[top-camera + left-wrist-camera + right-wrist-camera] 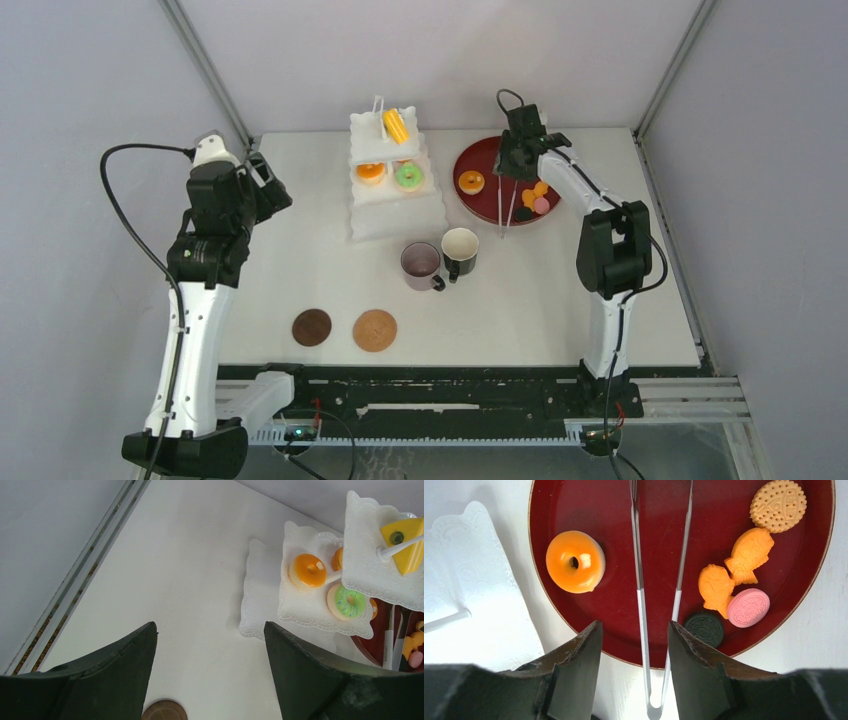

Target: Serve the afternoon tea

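Observation:
The white three-tier stand (395,218) stands at the table's back centre. Its top tier holds a yellow pastry (396,124). Its middle tier holds an orange doughnut (370,172) and a green doughnut (408,176). A mauve mug (421,264) and a black mug (460,250) stand side by side mid-table. Two brown coasters (311,327) (375,330) lie near the front. My left gripper (210,630) is open and empty, raised left of the stand (260,600). My right gripper (634,630) is open above the tongs, its fingers either side of them.
A dark red round tray (614,600) right of the stand holds an orange doughnut (575,561), fish-shaped pastries (749,555), and black, pink and tan cookies. The tongs stick out over its near rim. Metal rails and grey walls bound the table.

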`<state>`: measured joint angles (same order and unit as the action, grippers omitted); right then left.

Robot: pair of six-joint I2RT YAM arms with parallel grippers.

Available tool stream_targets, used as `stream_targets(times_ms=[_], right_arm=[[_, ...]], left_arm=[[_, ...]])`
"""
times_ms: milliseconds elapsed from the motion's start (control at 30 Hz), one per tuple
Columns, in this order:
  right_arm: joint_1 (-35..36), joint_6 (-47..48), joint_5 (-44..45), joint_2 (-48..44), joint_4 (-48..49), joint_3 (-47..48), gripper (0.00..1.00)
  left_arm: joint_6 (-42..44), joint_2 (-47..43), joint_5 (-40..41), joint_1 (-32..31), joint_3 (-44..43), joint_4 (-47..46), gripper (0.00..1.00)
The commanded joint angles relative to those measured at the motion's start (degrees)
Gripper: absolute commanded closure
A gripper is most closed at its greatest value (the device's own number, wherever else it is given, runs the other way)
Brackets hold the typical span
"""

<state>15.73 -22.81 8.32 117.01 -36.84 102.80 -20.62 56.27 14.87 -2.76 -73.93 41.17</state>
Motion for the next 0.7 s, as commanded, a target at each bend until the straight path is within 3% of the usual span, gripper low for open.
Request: stream_targets(times_ms=[0, 300, 667], right_arm=[[0.3, 0.9, 0.3, -3.0, 1.3, -2.4, 0.40], [2.3, 1.6, 0.8, -4.8, 3.5, -11.6, 0.32], [3.1, 2.7, 4.1, 1.5, 3.8, -6.0, 0.36]], left_arm=[[0.4, 0.1, 0.2, -0.2, 0.2, -2.9, 0.17], [0.1, 0.5, -1.0, -0.2, 0.7, -3.4, 0.18], [0.1, 0.7, -0.9, -0.2, 0.9, -3.3, 0.18]])
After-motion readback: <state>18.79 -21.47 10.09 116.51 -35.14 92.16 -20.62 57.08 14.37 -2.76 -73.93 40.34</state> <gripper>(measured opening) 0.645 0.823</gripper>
